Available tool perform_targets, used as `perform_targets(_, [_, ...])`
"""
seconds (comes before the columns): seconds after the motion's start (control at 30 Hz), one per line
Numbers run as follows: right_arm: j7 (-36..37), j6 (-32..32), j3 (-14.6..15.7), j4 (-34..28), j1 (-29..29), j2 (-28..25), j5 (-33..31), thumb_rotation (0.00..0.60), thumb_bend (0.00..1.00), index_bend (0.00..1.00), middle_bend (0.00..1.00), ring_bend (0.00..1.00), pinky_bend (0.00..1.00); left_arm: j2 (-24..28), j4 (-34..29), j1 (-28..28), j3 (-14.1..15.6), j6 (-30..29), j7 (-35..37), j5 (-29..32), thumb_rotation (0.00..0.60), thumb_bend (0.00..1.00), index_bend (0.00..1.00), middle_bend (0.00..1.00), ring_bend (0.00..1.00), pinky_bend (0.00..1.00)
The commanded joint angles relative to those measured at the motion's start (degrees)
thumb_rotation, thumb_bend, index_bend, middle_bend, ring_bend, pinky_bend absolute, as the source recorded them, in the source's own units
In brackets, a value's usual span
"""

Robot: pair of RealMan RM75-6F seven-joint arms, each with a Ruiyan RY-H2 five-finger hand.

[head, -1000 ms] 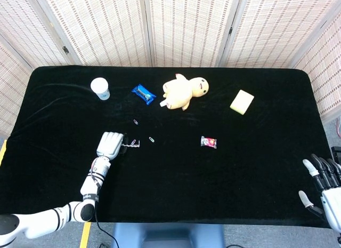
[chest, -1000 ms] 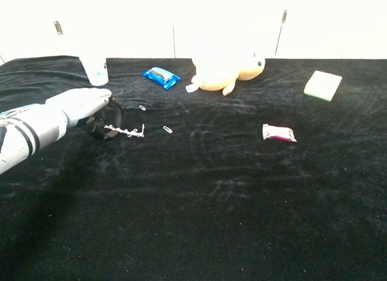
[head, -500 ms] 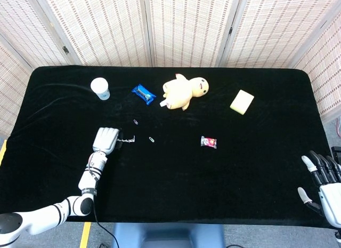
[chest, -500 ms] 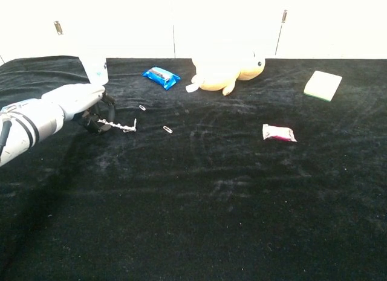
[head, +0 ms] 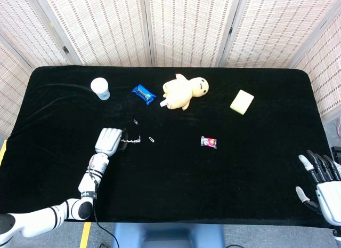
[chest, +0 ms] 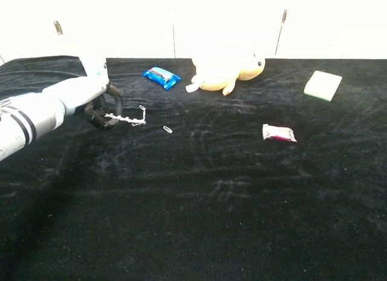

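- Chain (head: 132, 141) of linked paper clips hangs from the left hand (head: 108, 141), whose fingers (chest: 107, 119) curl around one end; half a second ago it trailed nearer the table (head: 224, 184), so the hand has raised and swung it toward 3 o'clock.
- Loose clips (head: 152, 139) lie just beyond, at 3 o'clock.
- Right hand (head: 319, 180) hangs spread and empty at the table's 4 o'clock corner.
- Plush duck (head: 184, 92) sits at 1 o'clock, well apart.

left hand (head: 108, 141) curled, right hand (head: 319, 180) seemingly spread
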State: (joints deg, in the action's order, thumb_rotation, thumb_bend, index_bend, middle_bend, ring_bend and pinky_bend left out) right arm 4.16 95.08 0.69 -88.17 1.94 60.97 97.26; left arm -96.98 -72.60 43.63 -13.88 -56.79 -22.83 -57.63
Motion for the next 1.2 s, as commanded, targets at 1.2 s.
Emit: perform_targets(1.2, [5.8, -0.5, -1.9, 2.5, 1.8, -0.9, -6.9, 0.6, 0.36, 0.0, 0.0, 0.0, 0.0, -11.4, 17.5, 10.5, -2.3, 9.6, -0.8, 2.5, 0.6, 0.62, 0.8, 1.0, 1.0, 1.0])
